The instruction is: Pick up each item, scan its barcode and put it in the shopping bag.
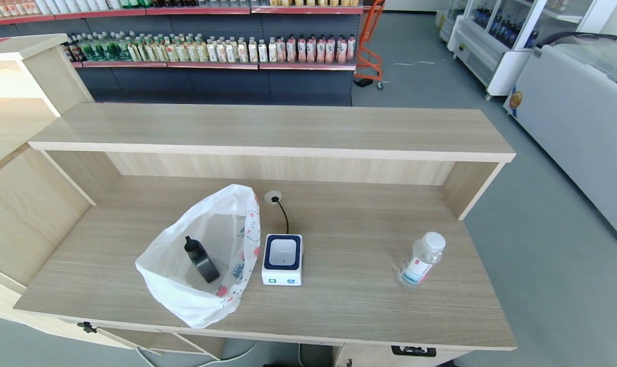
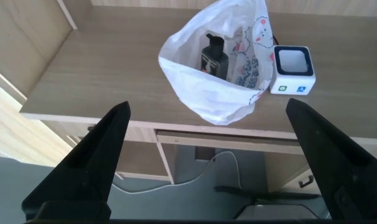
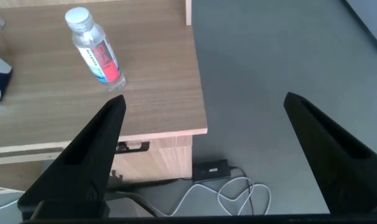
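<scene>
White shopping bag (image 1: 186, 290) holds one black bottle (image 1: 201, 260). One clear bottle (image 1: 421, 260) with a red-and-blue label stands on the counter (image 1: 339, 306), right of one scanner (image 1: 283, 259). Left fingers (image 2: 101, 162) and right fingers (image 3: 89, 155) are spread wide and empty.

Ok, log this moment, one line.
black bottle: in shopping bag | water bottle: on counter | left claw: open | right claw: open

Bottle (image 1: 421, 260), right of frame: red-and-blue label there, print too small to read | scanner (image 1: 283, 259), centre: green badge, blue badge on the front face, no words legible | bag (image 1: 186, 300), left of centre: pink pattern, no lettering made out.
</scene>
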